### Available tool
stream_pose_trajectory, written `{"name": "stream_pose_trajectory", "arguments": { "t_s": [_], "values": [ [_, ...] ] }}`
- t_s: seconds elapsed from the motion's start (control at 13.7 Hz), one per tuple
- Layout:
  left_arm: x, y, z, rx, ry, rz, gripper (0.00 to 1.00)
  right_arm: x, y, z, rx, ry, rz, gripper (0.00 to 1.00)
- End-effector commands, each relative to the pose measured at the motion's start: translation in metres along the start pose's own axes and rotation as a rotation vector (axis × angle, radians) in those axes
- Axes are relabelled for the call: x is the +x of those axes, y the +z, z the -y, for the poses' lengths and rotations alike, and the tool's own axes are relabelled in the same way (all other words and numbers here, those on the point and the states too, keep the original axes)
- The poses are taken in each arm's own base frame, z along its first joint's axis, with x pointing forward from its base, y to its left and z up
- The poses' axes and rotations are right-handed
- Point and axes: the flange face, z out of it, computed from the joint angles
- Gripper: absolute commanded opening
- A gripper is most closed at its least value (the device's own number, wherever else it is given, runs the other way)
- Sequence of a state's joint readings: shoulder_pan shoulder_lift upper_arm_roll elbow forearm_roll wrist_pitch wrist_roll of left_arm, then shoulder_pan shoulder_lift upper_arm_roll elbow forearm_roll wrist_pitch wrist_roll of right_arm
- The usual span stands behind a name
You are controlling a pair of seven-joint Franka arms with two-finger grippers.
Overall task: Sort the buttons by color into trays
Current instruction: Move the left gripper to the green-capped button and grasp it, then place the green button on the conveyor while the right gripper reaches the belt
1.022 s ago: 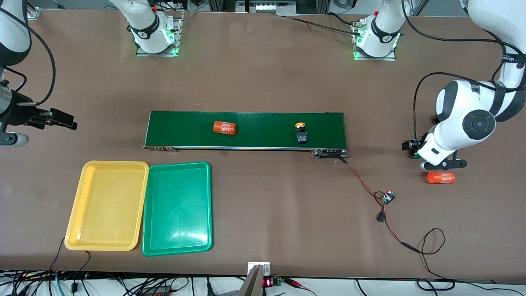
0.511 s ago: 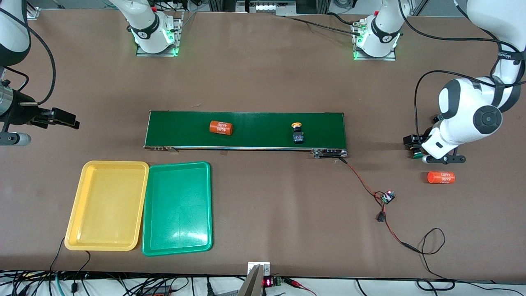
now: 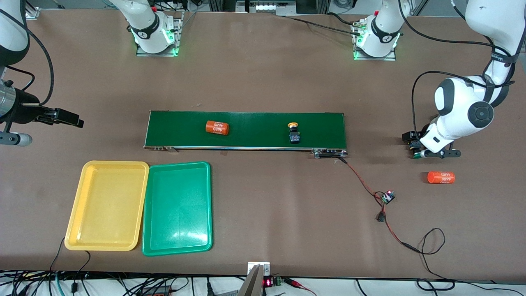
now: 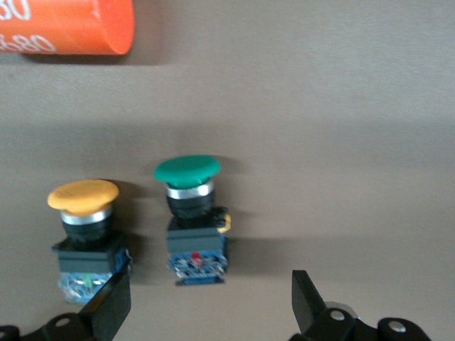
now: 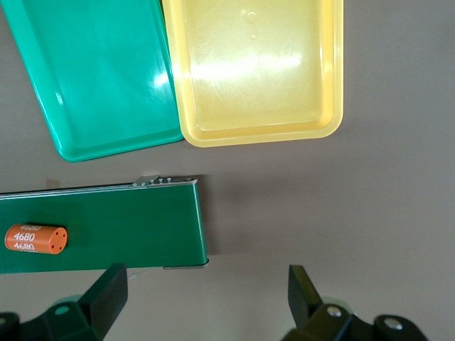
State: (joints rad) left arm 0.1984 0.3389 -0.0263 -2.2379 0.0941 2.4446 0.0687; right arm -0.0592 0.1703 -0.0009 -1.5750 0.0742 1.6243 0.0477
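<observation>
Both claws stand wide and empty as I watch: left gripper (image 4: pixel 206 312) low over a green button (image 4: pixel 192 213) and yellow button (image 4: pixel 85 227) at the left arm's end; right gripper (image 5: pixel 202 298) waits high by the conveyor belt (image 3: pixel 246 130), which carries another yellow-capped button (image 3: pixel 293 132). Yellow tray (image 3: pixel 107 205) and green tray (image 3: pixel 177 208) touch.

Glossy plastic trays (image 3: pixel 107 205); matt brown table (image 3: pixel 263 74); buttons' (image 4: pixel 188 213) caps seem plastic.

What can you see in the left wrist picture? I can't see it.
Two push buttons stand side by side on the brown table, one with a green cap and one with a yellow cap. The left gripper hangs above them, jaws open. Part of an orange cylinder shows too.
</observation>
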Motion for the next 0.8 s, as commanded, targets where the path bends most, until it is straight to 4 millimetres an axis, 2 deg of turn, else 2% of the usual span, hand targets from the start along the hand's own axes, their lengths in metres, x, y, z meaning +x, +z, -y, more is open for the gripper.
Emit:
{"name": "stream_pose_trajectory", "arguments": {
  "t_s": [0.0, 0.36, 0.44, 0.51, 0.58, 0.73],
  "values": [
    [0.003, 0.023, 0.006, -0.023, 0.02, -0.027, 1.0, -0.002, -0.003, 0.006, 0.015, 0.02, 0.008, 1.0],
    [0.002, 0.039, 0.003, -0.03, 0.021, -0.007, 0.98, -0.002, 0.0, 0.002, 0.016, 0.022, 0.015, 1.0],
    [0.001, 0.04, 0.003, -0.03, 0.023, -0.004, 0.78, -0.001, 0.001, 0.002, 0.015, 0.016, 0.016, 1.0],
    [0.001, 0.04, 0.001, -0.031, 0.027, 0.001, 0.45, -0.001, 0.001, 0.003, 0.015, 0.011, 0.016, 1.0],
    [0.002, 0.037, -0.002, -0.032, 0.031, 0.0, 0.31, -0.002, 0.001, 0.005, 0.015, 0.008, 0.017, 1.0],
    [0.006, 0.029, -0.007, -0.032, 0.04, -0.011, 0.11, -0.002, 0.001, 0.008, 0.014, 0.003, 0.016, 1.0]
  ]
}}
